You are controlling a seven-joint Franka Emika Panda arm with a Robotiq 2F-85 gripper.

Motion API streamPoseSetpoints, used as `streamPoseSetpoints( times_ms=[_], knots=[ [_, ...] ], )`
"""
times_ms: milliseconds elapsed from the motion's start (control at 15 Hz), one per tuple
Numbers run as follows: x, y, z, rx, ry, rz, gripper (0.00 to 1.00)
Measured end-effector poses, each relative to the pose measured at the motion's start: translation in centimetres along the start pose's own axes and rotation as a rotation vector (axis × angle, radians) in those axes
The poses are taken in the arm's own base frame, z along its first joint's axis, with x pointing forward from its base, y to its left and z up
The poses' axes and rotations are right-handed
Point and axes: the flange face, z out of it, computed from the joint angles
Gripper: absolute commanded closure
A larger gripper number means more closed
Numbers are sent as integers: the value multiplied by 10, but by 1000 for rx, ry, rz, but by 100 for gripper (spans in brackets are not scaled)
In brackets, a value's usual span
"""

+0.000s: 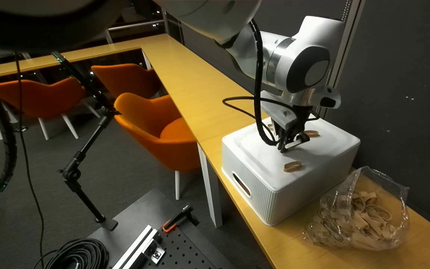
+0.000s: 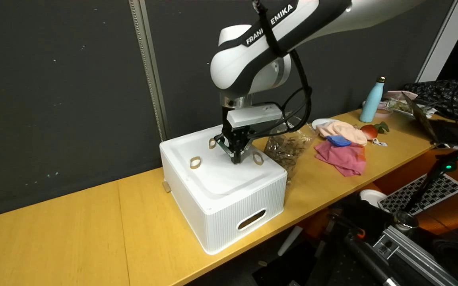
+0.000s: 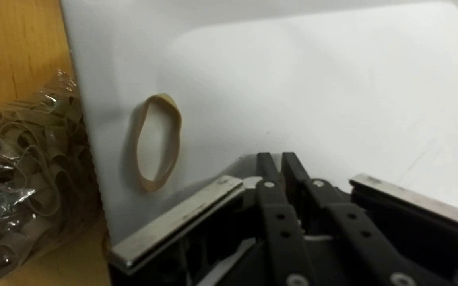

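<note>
My gripper (image 3: pixel 276 155) points down at the lid of a ribbed white box (image 2: pixel 229 228), its tips close above or on the lid. Only a narrow gap parts the black fingers (image 3: pixel 266 165). A brownish sliver shows low in that gap; whether it is a band in the grip or one behind, I cannot tell. A tan rubber band (image 3: pixel 159 141) lies on the lid near the edge by the bag. In an exterior view, more tan bands appear around the gripper (image 2: pixel 235 159): one band (image 2: pixel 212 143) towards the wall and another band (image 2: pixel 195 162) nearer the box's left edge.
A clear bag (image 1: pixel 360 220) full of rubber bands stands beside the box on the wooden table (image 1: pixel 200 93). Farther along are cloths (image 2: pixel 342 157) and a blue bottle (image 2: pixel 372 101). A dark partition (image 2: pixel 74 79) rises behind the table. Orange chairs (image 1: pixel 155 130) stand alongside.
</note>
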Motion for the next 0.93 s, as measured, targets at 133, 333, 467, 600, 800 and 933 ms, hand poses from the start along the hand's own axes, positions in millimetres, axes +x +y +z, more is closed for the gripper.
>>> streamPoseSetpoints(
  times_ms=[133, 333, 467, 600, 800, 933],
  knots=[
    [-1, -2, -4, -5, 7, -7, 99],
    [-5, 3, -18, -15, 25, -10, 99],
    [-9, 13, -33, -26, 45, 1, 99],
    [-16, 32, -55, -40, 72, 21, 99],
    [-31, 78, -89, -52, 107, 75, 99],
    [-41, 119, -108, -55, 128, 131, 99]
  ],
)
